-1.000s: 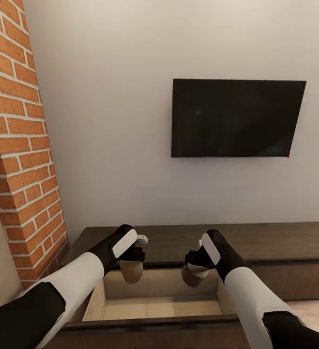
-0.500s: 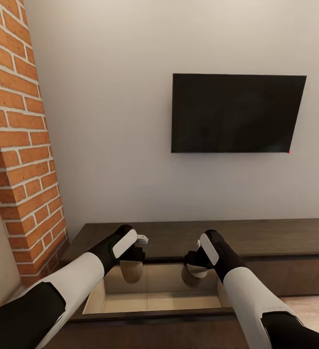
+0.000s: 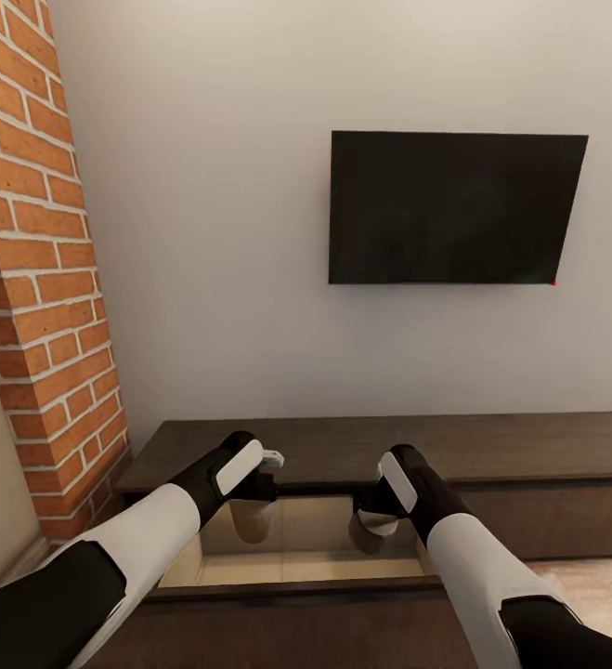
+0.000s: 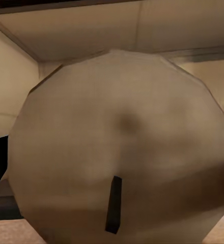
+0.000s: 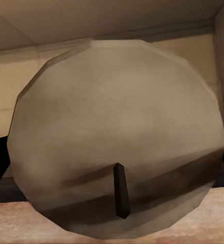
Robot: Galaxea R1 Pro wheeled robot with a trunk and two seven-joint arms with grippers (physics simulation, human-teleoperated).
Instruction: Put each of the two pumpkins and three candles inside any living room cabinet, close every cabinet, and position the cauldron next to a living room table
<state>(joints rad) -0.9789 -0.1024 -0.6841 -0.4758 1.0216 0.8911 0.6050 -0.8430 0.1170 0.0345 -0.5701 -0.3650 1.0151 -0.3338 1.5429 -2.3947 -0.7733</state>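
- Candles: you have one in each gripper, both hanging over the open drawer (image 3: 296,557) of the cabinet (image 3: 491,446).
- The left candle (image 3: 251,520) hangs below your left gripper (image 3: 254,497), its long axis close to upright, with the wick end turned up toward the wrist.
- From your left wrist camera you look straight onto that candle's round top (image 4: 122,147); the dark wick (image 4: 113,204) points back at the lens, so the cylinder runs along the gripper's line.
- The right candle (image 3: 371,532) sits under your right gripper (image 3: 376,513), also near upright with a slight lean, wick end uppermost.
- Your right wrist camera shows its round top face (image 5: 117,137) and the wick (image 5: 121,190) standing up toward the lens.
- Fingers: each candle hangs in the air straight under its gripper with nothing else bearing it, so both grippers are clenched on their candles. The fingers themselves are hidden by the wrists and candle bodies, so you cannot tell how wide they stand.
- The drawer is pulled out toward you, its pale wood floor and side walls visible below both candles; neither candle touches the floor of the drawer.
- The cabinet's dark flat top runs along the wall beneath the black TV (image 3: 454,209), and the brick chimney (image 3: 36,279) stands at its left end.
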